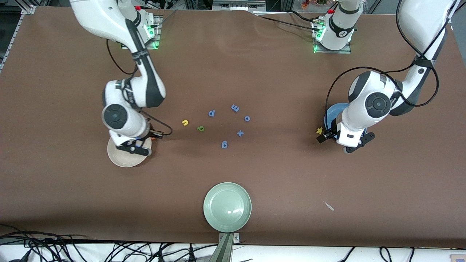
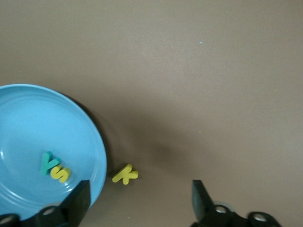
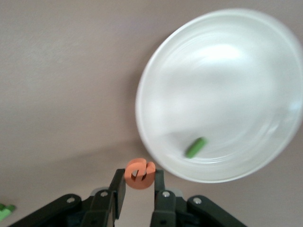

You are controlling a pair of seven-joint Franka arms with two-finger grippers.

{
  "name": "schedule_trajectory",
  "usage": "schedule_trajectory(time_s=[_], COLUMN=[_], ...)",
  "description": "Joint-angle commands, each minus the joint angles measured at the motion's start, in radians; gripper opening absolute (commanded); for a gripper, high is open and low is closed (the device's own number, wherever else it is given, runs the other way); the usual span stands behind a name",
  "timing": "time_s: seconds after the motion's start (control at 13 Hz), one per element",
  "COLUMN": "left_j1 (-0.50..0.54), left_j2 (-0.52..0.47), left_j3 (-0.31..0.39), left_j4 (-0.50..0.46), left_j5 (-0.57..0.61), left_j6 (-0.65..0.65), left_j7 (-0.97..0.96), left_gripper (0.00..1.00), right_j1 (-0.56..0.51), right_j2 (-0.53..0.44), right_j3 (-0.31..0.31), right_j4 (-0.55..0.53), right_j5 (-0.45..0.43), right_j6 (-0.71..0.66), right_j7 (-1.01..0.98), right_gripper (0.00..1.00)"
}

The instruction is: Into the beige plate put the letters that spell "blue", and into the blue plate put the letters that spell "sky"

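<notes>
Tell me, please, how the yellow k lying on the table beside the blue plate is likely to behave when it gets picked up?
The yellow k looks small and flat, so it is probably very light. It seems to be foam, likely giving slightly under a pinch rather than slipping. Lying flat right beside the blue plate, it should not roll, though a nudge may slide it against the rim.

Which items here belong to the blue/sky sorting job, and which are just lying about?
Job:
cream-beige round plate
green bar l
orange foam e in right gripper
yellow u
light green b
sky-blue round plate
teal y
yellow s
yellow k

Lying about:
all-blue letters
pale green plate
</notes>
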Motion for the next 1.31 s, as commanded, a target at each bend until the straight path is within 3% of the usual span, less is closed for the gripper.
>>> schedule_trajectory(time_s=[0.0,0.31,0.46,0.85,1.23], left_j1=[-0.009,-0.035,-0.035,-0.022,-0.025], left_j2=[0.066,0.112,0.114,0.109,0.108], left_j3=[-0.001,0.0,0.0,0.002,0.004], left_j4=[0.046,0.037,0.023,-0.021,-0.058], left_j5=[0.027,0.101,0.133,0.135,0.139], left_j6=[-0.019,-0.013,-0.013,-0.01,-0.01], left_j7=[-0.021,-0.161,-0.299,-0.542,-0.704], left_gripper=[0.82,0.77,0.77,0.78,0.76], right_j1=[-0.027,-0.027,-0.024,0.084,0.175], right_j2=[0.017,0.013,0.011,0.021,0.014], right_j3=[-0.013,-0.011,-0.008,0.047,0.076], right_j4=[-0.01,-0.027,-0.021,-0.031,-0.123], right_j5=[-0.001,0.01,0.016,0.061,0.062], right_j6=[0.001,0.025,0.022,0.065,0.179], right_j7=[-0.074,-0.071,-0.053,0.257,0.437], right_gripper=[0.26,0.8,0.83,0.83,0.83])
